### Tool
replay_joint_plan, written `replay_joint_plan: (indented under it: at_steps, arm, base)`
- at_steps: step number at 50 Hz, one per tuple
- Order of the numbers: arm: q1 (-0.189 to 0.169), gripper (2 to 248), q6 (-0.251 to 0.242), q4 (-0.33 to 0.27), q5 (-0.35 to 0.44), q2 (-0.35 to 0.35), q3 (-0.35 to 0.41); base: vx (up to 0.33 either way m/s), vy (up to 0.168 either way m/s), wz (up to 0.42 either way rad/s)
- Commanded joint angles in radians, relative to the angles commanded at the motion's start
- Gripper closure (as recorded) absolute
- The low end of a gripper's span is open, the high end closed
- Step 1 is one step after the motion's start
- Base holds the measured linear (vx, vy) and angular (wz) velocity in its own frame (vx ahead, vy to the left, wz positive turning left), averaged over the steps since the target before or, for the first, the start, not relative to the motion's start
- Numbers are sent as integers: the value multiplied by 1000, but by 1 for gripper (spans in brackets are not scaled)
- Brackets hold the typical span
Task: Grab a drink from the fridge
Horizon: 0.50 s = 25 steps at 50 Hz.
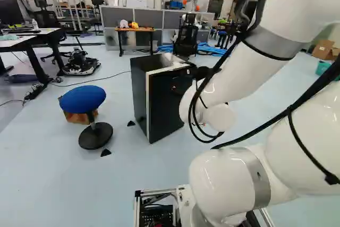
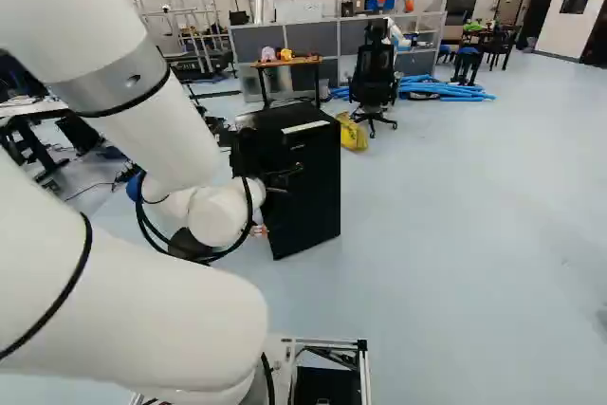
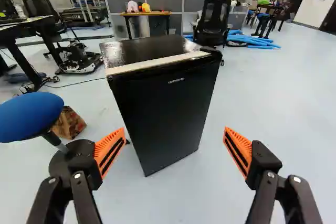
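The fingers [image 3: 110, 149] stand wide apart, holding nothing. The fridge [image 3: 152, 49] sits ahead at twelve o'clock, its door [image 3: 164, 114] apparently shut. Opening comes first: the corner piece [image 3: 211, 51] at the door's one o'clock looks like a hinge, so hook the nine o'clock edge and swing gently, minding the stool [image 3: 29, 115] at ten. The drink is out of sight, presumably inside; no handle can be made out, and the arm [image 1: 226, 81] covers part of the door in the left base view.
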Motion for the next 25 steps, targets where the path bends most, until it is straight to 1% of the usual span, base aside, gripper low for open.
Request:
replay_joint_plan:
  at_steps: [18, 25]
  arm:
    - [0, 3, 0, 0, 0, 0, 0]
    - [0, 3, 0, 0, 0, 0, 0]
  base:
    - [75, -54, 161]
    - [82, -54, 214]
